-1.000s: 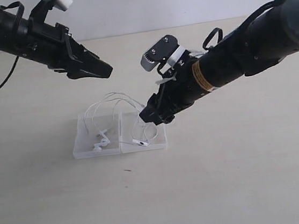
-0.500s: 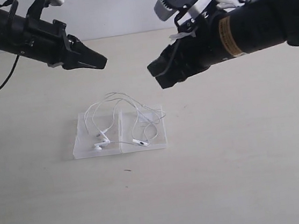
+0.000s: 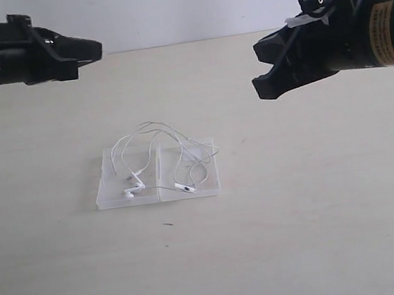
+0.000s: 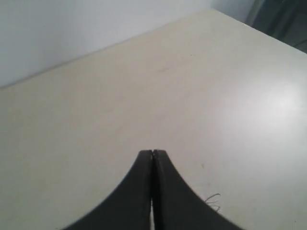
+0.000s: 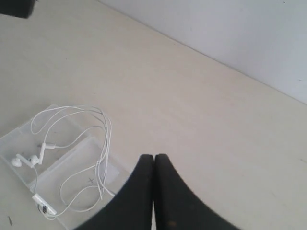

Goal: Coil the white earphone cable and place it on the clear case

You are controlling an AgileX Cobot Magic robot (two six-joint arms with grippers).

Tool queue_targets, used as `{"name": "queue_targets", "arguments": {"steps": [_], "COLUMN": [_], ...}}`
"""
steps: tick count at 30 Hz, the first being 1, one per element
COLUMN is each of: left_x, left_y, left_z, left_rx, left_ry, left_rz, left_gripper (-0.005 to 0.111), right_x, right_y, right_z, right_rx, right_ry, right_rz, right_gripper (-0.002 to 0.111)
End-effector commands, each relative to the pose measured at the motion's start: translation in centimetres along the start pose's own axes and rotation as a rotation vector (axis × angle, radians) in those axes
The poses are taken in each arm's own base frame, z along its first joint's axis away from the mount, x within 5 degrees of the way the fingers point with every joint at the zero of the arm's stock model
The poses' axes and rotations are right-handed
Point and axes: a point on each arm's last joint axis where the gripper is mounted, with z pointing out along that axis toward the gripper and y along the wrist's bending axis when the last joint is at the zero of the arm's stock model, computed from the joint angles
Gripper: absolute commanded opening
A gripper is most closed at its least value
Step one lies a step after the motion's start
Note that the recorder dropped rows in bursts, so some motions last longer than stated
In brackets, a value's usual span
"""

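Observation:
The white earphone cable (image 3: 136, 186) lies in loose loops across the clear case (image 3: 110, 198) at the middle of the table, its topmost loops spilling just past the case's far edge. Both earbuds (image 3: 131, 191) rest on the case's left half. The right wrist view shows the cable (image 5: 99, 173) on the case (image 5: 62, 165), well apart from the fingers. My left gripper (image 3: 97, 50) hovers high at the upper left, shut and empty (image 4: 152, 152). My right gripper (image 3: 259, 76) hangs at the upper right, shut on nothing (image 5: 154, 156).
The pale table (image 3: 297, 214) stretches around the case on every side. A white wall (image 3: 181, 7) runs behind the table's far edge. A black robot cable leaves the left arm at the frame's edge.
Both grippers went from open to shut, empty. The right arm lifted off the case and drew back to the upper right; the left arm drew back up and left. The cable stays on the case.

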Motion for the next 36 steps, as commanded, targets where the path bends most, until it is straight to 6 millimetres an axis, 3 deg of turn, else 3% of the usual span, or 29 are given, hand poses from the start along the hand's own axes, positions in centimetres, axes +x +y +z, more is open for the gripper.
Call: {"name": "queue_targets", "arguments": {"steps": [1,4,10,22,33,36], "left_x": [-1.4,-1.5,0.1,6.1,9.6,10.0], "left_y": [-2.0,-3.2,-5.7,-12.1,-15.5,-15.0], "left_z": [-3.5,-5.4,-8.7,-16.0,-22.9,-23.3], "left_rx": [-0.065,-0.105,-0.149,-0.216,-0.433,-0.496], "left_ry": [-0.081,-0.102,-0.121,-0.269,-0.585,-0.570], "left_rz": [0.058,0.083,0.060,0.091,-0.013,-0.085], "left_gripper": [0.000,0.000,0.000,0.000,0.000,0.000], "right_x": [0.0,0.0,0.0,0.0,0.0,-0.1], "right_y": [0.0,0.0,0.0,0.0,0.0,0.0], "right_z": [-0.3,-0.3,-0.3,-0.3,-0.3,-0.4], "right_rx": [0.009,0.009,0.009,0.009,0.005,0.005], "right_ry": [-0.007,-0.007,-0.007,-0.007,-0.007,-0.009], "right_rz": [0.001,0.001,0.001,0.001,0.001,0.001], "right_gripper": [0.000,0.000,0.000,0.000,0.000,0.000]}}
